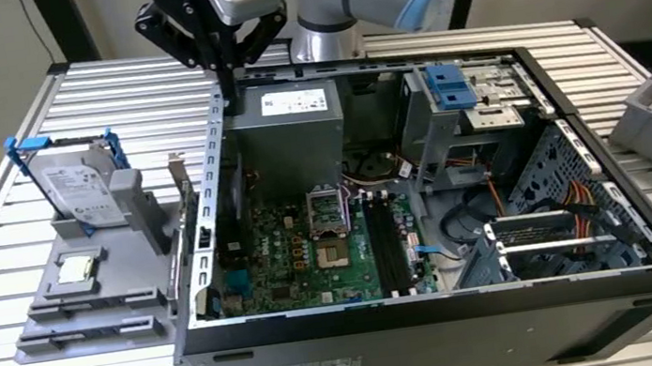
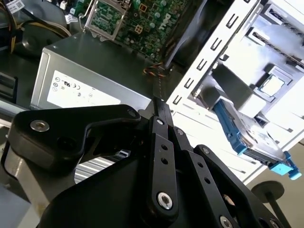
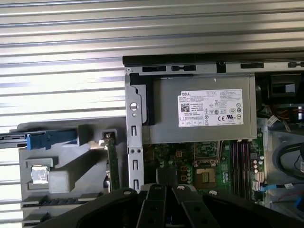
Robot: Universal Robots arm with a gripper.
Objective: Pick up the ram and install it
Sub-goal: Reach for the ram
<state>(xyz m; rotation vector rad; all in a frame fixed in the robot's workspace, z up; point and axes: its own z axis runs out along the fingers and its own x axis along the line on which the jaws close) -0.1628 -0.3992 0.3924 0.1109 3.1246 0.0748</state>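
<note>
1. The gripper hangs above the back corner of the computer case, over the power supply. In both wrist views its fingers run together to a single tip. The jaws look closed or nearly so, with nothing between them.
2. The ram stands on edge in the gray fixture, lower than the jaws and off to one side. The case wall sits between it and the jaws. In the first wrist view the ram's long, low holders are at the lower left.
3. The hard drive in its blue frame and the processor chip share the fixture.
4. The memory slots lie inside the case, below the jaws on the opposite side from the ram. They look unfilled.
5. Judged step: the reach for the ram, which is not yet gripped.
6. To do it well:
   - Open the jaws a little wider than the stick is thick.
   - Turn them to close across its flat faces, at mid-length.
   - Descend clear of the case wall, since the gap beside it is narrow.
   - Grip the top edge squarely, so the stick stays upright.
</note>
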